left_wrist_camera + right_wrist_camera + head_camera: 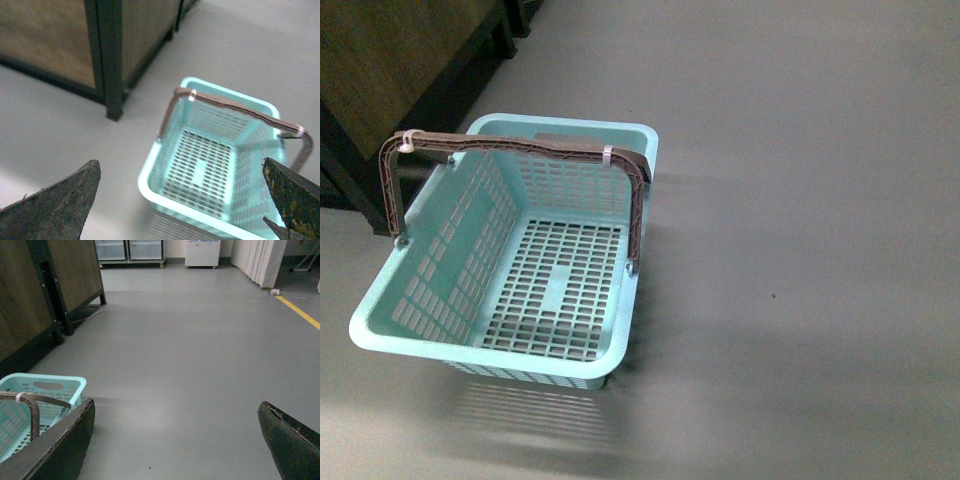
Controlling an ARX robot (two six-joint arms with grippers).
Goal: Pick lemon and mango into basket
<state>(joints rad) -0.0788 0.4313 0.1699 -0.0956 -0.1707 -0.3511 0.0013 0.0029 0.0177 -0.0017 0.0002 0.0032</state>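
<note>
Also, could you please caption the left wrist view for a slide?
Left end effector, open, looking down at the empty teal basket on a grey floor beside a dark-framed wooden cabinet.

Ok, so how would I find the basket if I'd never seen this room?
Look at the big grey floor and find the brown wooden cabinet with the black frame. Right beside it on the floor sits the basket. It's the only pale teal thing there, full of little holes, empty, with brown handles standing up and white zip ties on them.
</note>
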